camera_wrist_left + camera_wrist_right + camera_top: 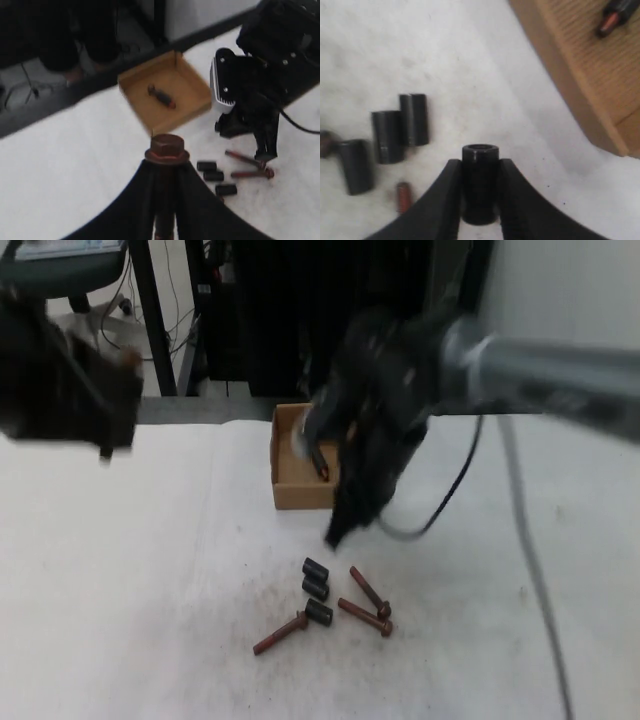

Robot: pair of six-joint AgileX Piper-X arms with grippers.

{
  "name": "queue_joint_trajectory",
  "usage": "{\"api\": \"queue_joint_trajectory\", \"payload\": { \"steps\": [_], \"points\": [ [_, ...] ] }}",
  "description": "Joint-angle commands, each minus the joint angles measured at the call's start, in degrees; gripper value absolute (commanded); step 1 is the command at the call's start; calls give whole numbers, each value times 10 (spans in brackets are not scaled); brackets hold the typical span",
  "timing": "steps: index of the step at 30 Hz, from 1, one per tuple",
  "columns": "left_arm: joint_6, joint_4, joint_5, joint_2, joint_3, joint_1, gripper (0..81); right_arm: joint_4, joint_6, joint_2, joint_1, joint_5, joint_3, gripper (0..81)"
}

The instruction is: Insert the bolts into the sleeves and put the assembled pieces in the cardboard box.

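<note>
Here's the right arm (540,370), entering from the upper right of the high view: a pale grey tube that meets a bulky black wrist housing (385,390). A black cable (455,485) loops off it, and a grey cord (525,530) runs alongside. The left arm (60,380), at the upper left, is a dark, boxy mass. In the left wrist view, the right arm carries a silver-grey camera block (222,85), rounded at the corners, with small dark screws on its face. The left gripper (166,167) has matte black fingers (135,205), broad at the base and curving in to narrow tips. The right gripper (480,164) has the same smooth black curves.
</note>
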Motion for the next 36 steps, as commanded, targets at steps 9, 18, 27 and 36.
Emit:
{"api": "queue_joint_trajectory", "payload": {
  "steps": [9, 18, 27, 36],
  "points": [
    [-250, -464, 213, 6, 71, 2, 1, -205, 212, -298, -42, -335, 132, 8],
    [-347, -682, 343, 94, 98, -12, 1, -412, 227, -457, -6, -422, 331, 8],
    [-378, -697, 376, 134, 100, -70, 1, -727, 308, -458, 67, -305, 468, 8],
    [-409, -774, 374, 134, 100, -78, 1, -780, 308, -446, 69, -290, 501, 8]
  ]
}}
